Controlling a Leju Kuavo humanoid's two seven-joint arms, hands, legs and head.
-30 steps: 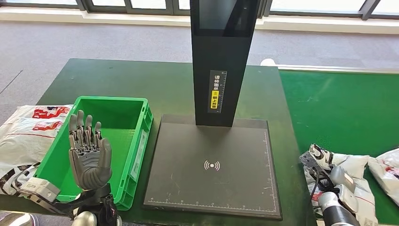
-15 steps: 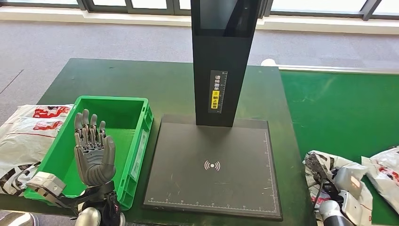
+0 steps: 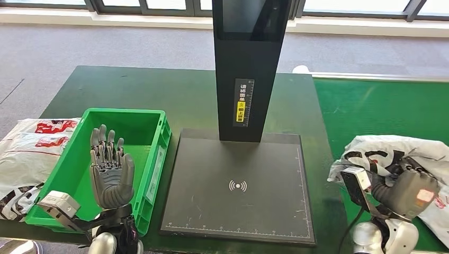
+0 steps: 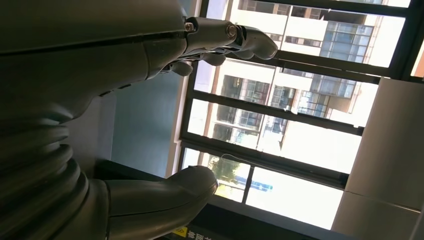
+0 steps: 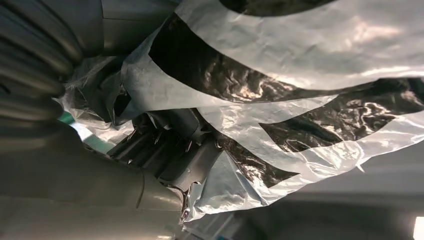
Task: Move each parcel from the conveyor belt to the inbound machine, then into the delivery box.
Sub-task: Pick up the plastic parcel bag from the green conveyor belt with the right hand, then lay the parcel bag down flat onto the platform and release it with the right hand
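My right hand grips a white plastic parcel with black and red print, lifted above the green conveyor belt at the right. In the right wrist view the crumpled parcel drapes over my fingers. My left hand stands upright with fingers spread and nothing in it, over the green delivery box. The inbound machine, a black scan plate with a black column, sits in the middle of the table.
White parcels with red print lie left of the green box at the table's edge. Another parcel lies on the belt beside my right hand. Grey carpet stretches beyond the dark green table.
My right hand has closed on the parcel and raised it off the belt, so the bag now spreads above the wrist. My left hand has drifted slightly right and forward.
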